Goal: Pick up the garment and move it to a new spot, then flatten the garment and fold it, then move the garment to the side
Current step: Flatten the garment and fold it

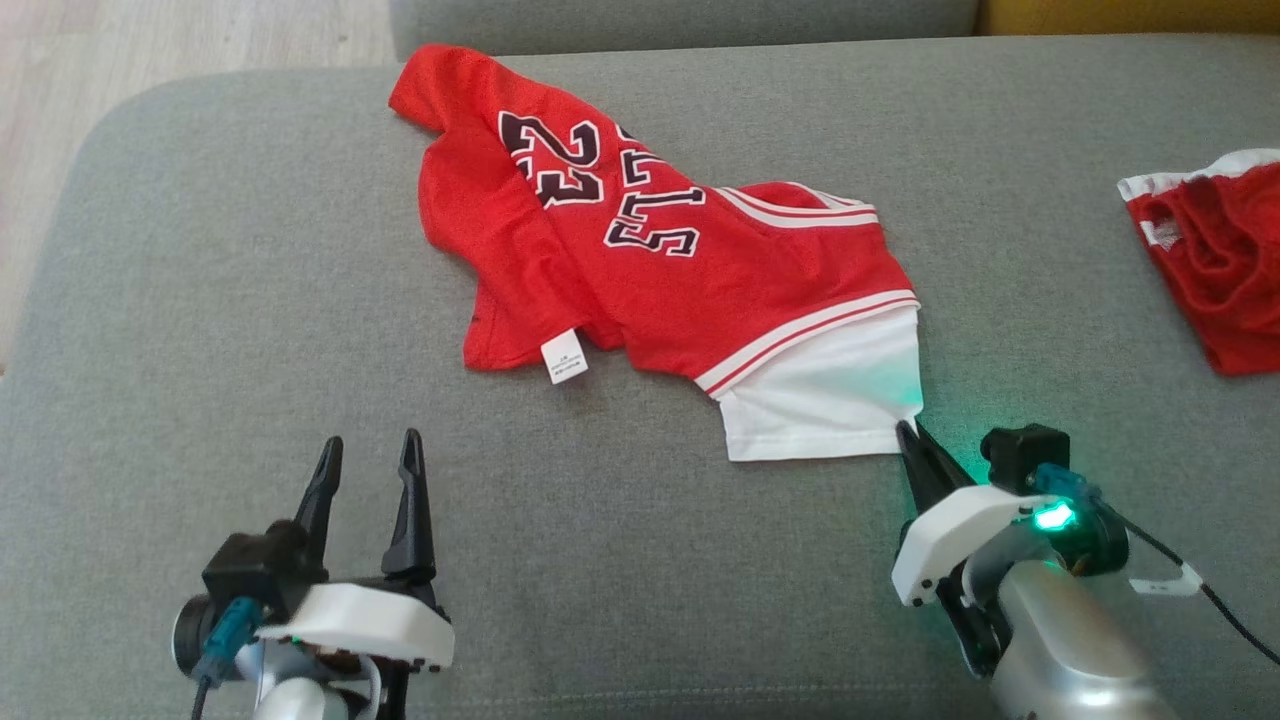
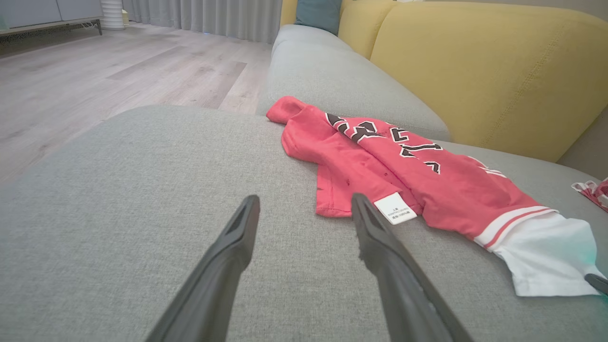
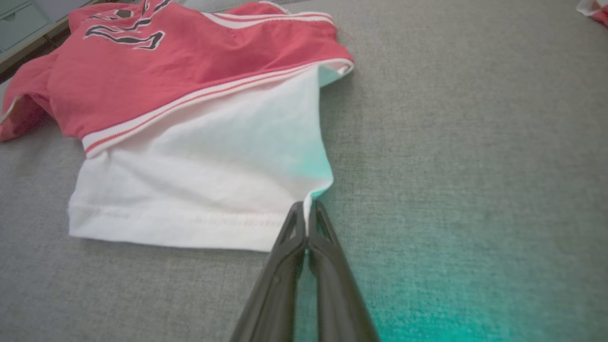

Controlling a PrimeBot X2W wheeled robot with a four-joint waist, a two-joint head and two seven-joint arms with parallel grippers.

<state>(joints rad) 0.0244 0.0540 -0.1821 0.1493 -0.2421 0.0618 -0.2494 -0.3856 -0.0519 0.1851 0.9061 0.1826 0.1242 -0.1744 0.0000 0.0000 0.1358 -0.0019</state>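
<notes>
My right fingers (image 1: 912, 432) pinch a white sleeve corner of the garment (image 1: 680, 270), which lies crumpled just ahead. My left fingers (image 1: 368, 448) stand open, short of it. Moving, flattening and folding are all left to do.

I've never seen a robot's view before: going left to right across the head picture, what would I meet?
The left gripper, open → red jersey → right gripper, shut on the jersey's white sleeve corner → red shorts with a white waistband.
</notes>
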